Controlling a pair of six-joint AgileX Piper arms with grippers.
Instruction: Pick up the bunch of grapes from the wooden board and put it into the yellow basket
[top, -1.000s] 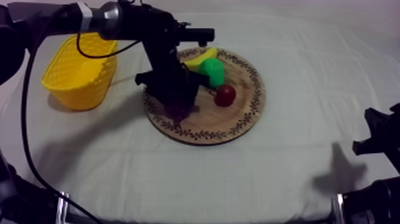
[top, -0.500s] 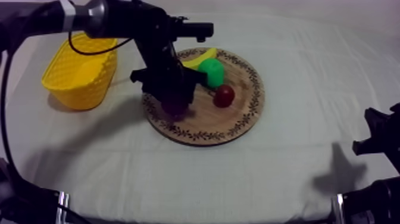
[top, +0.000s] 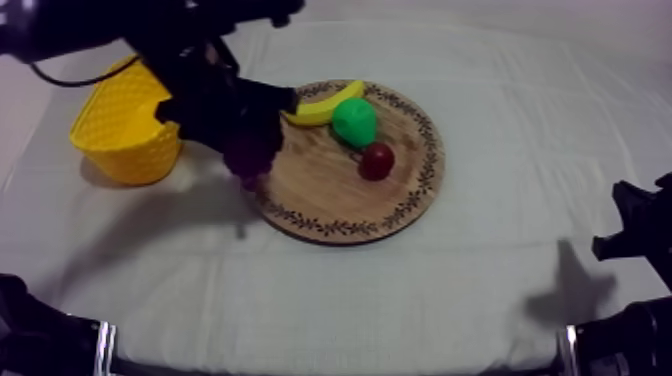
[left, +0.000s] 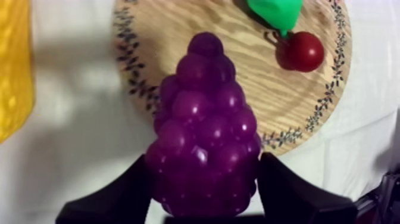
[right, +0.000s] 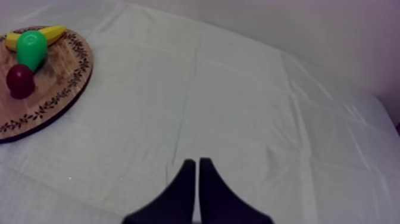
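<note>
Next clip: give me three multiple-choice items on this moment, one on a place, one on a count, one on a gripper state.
1. The bunch of grapes is: A in the yellow basket; B in the left gripper, above the wooden board's rim; C in the right gripper.
2. Fruits lying on the board: A one; B three; C five.
3. The right gripper is: A open; B shut on a fruit; C shut on nothing.
Key: B, black fingers flank the grapes, short of the basket; B, banana, pear, small red fruit; C, its fingers lie together as a wedge.
</note>
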